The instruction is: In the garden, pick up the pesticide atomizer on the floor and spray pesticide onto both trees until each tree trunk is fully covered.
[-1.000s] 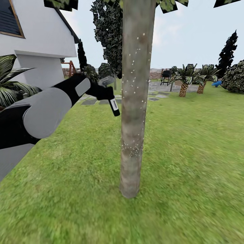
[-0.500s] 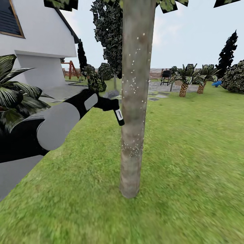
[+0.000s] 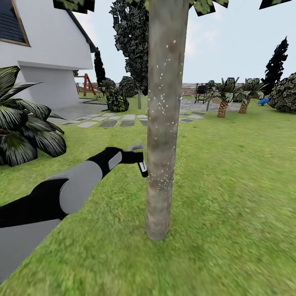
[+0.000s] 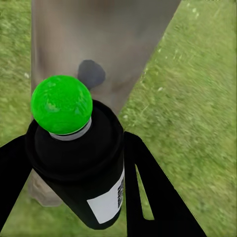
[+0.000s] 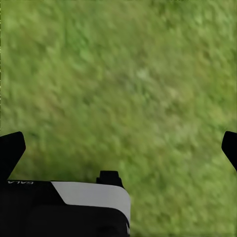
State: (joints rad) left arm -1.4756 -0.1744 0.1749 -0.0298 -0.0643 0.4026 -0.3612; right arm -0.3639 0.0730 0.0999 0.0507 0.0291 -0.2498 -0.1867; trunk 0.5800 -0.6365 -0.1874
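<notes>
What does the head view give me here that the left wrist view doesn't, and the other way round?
Head view alone: white specks scattered up the tree trunk, the left arm reaching in low beside it, the stepping stones, house wall and palms behind.

Left wrist view alone: a bright green ball on the end of the black pesticide atomizer, its white label, and a dark patch on the bark just beyond.

Both: the left end effector shut on the atomizer, close to the trunk, with lawn around.
</notes>
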